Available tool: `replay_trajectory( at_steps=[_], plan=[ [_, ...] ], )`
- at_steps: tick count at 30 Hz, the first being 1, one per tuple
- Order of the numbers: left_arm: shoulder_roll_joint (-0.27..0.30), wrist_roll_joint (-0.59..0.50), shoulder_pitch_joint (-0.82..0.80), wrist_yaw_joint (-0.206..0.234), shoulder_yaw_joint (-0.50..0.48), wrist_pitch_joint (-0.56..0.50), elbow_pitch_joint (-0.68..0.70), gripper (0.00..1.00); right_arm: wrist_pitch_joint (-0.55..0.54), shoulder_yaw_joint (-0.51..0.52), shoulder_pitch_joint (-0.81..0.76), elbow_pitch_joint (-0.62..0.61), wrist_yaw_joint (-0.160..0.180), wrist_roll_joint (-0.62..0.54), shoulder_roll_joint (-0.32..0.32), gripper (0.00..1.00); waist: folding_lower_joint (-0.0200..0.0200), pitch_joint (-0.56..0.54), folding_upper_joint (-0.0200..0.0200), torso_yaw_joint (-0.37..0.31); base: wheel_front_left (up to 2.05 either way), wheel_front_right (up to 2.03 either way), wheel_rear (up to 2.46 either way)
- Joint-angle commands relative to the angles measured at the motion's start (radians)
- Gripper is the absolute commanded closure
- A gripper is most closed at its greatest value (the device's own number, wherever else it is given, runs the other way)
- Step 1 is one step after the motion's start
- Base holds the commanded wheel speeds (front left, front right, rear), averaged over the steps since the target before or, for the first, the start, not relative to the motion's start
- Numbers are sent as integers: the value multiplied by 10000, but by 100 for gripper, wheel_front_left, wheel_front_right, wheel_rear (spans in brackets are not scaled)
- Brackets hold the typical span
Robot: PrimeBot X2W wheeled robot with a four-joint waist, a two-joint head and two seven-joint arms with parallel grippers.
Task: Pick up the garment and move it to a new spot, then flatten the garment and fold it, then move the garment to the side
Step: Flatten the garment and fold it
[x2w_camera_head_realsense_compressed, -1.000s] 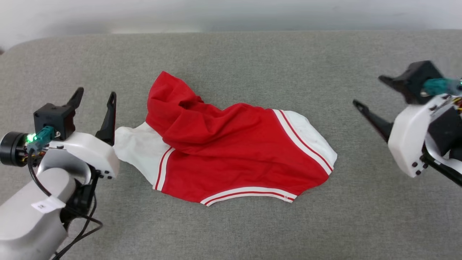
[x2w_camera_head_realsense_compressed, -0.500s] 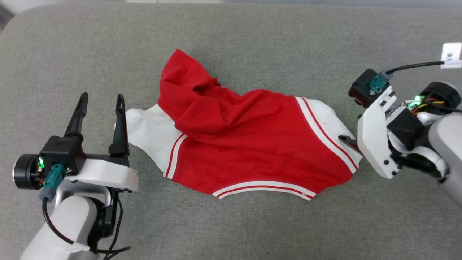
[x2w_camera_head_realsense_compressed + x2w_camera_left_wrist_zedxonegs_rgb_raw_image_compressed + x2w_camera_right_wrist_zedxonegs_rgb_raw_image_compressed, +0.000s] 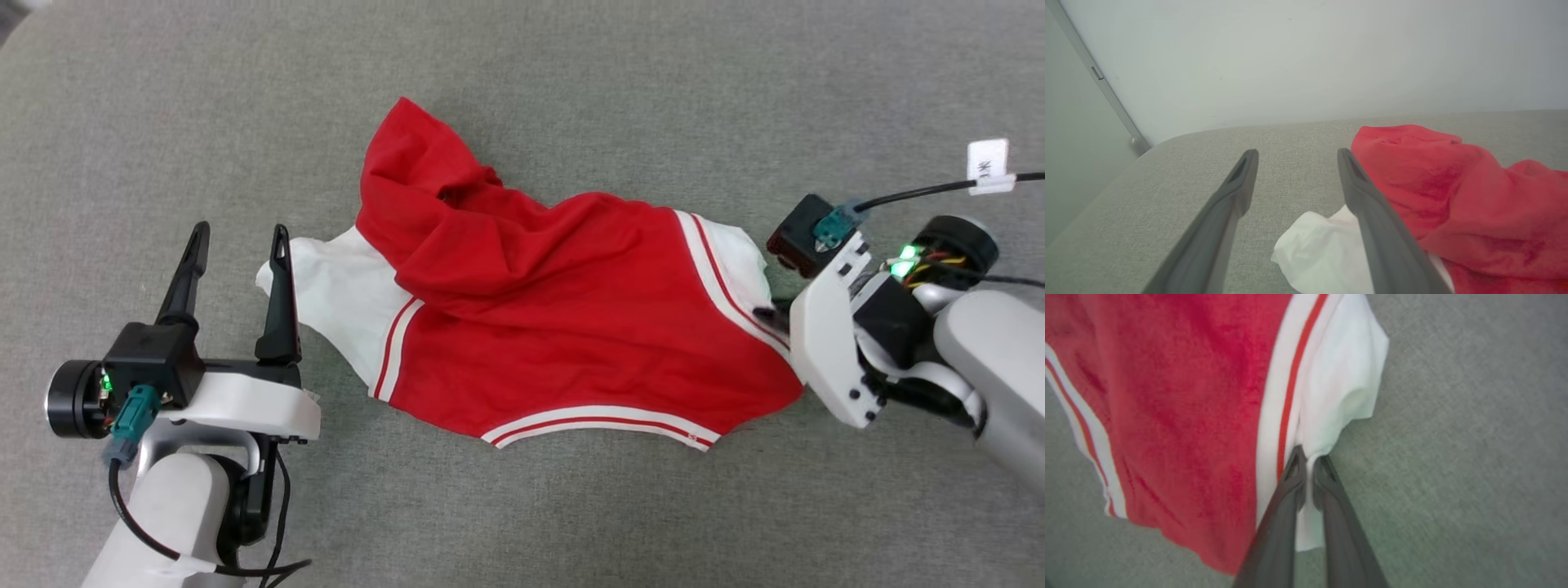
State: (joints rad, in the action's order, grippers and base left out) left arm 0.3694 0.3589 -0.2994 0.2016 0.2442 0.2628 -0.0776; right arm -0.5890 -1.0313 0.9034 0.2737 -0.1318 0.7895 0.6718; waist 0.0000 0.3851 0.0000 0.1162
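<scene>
The right gripper's (image 3: pixel 1308 459) jaws are pinched narrow on the white sleeve at the right end of the garment (image 3: pixel 571 327). The left gripper's (image 3: pixel 240 237) jaws stand wide with nothing between them, the inner finger just beside the other white sleeve; whether it touches the cloth I cannot tell. The garment lies crumpled across the middle of the grey padded surface (image 3: pixel 522 98), well away from its edges. A red flap is folded over its upper left part. A pale wall (image 3: pixel 1306 61) rises behind the far edge, and a cable with a white tag (image 3: pixel 988 163) trails from the right wrist.

A second ago the right gripper was open and well off the garment's right end. The left gripper has stayed open by its sleeve. The camera has tipped down.

There are one garment, two sleeves and two grippers.
</scene>
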Motion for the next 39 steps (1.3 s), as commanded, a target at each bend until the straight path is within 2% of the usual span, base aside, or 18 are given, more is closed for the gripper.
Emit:
replay_trajectory(
  at_steps=[1, 3, 6, 7, 10, 15, 18, 22, 23, 24, 25, 26, 32, 36, 39],
  plan=[
    [-90, -101, 139, -82, -142, 24, -43, 0, 266, 37, 264, -68, 21, -13, 320, 100, 0, -187, 0, -151, 0, 0, 0],
    [-213, -218, 244, -180, -296, 24, -82, 0, 604, 214, 428, -424, 15, 174, 485, 100, 0, -331, 0, -265, 0, 0, 0],
    [-348, -372, 379, -334, -493, 26, -149, 0, 865, 573, 395, -837, 15, 376, 1101, 100, 0, -489, 0, -372, 0, 0, 0],
    [-348, -372, 379, -334, -493, 26, -149, 0, 865, 573, 395, -837, 15, 376, 1101, 100, 0, -489, 0, -372, 0, 0, 0],
    [-514, -512, 478, -463, -625, 26, -180, 0, 896, 1088, -75, -1036, 15, 729, 1769, 100, 0, -560, 0, -425, 0, 0, 0],
    [-720, -704, 544, -684, -839, 26, -255, 0, 595, 1730, -1224, -522, 15, 1203, 2482, 100, 0, -536, 0, -449, 0, 0, 0],
    [-804, -814, 506, -820, -904, 26, -373, 0, 569, 2100, -1887, 260, 15, 1302, 2444, 100, 0, -488, 0, -437, 0, 0, 0],
    [-870, -961, 413, -965, -984, 25, -529, 0, 572, 2338, -2434, 1095, 13, 1294, 2033, 100, 0, -507, 0, -431, 0, 0, 0],
    [-878, -998, 399, -1012, -1004, 25, -572, 0, 726, 2446, -2500, 1222, 13, 1264, 1906, 87, 0, -538, 0, -435, 0, 0, 0],
    [-866, -1043, 384, -1039, -1013, 26, -619, 0, 933, 2577, -2506, 1315, 15, 1185, 1782, 5, 0, -580, 0, -446, 0, 0, 0],
    [-840, -1078, 360, -1079, -1011, 26, -669, 0, 1148, 2682, -2492, 1348, 15, 1096, 1681, 0, 0, -638, 0, -462, 0, 0, 0],
    [-650, -1217, 146, -1278, -947, 26, -869, 0, 1887, 3012, -2523, 1250, 15, 798, 1517, 0, 0, -894, 0, -491, 0, 0, 0],
    [17, -1418, -829, -2001, -579, -689, -1282, 0, 3522, 4049, -2823, 568, 15, -27, 1481, 0, 0, -1385, 0, -594, 0, 0, 0],
    [520, -1368, -1712, -2677, -216, -1974, -1304, 0, 4219, 5088, -3296, -117, 15, -632, 1304, 0, 0, -1545, 0, -735, 0, 0, 0],
    [864, -1052, -2369, -3083, 237, -3356, -1246, 0, 4395, 5919, -3775, -672, 15, -1187, 1089, 0, 0, -1594, 0, -860, 0, 0, 0]
  ],
)
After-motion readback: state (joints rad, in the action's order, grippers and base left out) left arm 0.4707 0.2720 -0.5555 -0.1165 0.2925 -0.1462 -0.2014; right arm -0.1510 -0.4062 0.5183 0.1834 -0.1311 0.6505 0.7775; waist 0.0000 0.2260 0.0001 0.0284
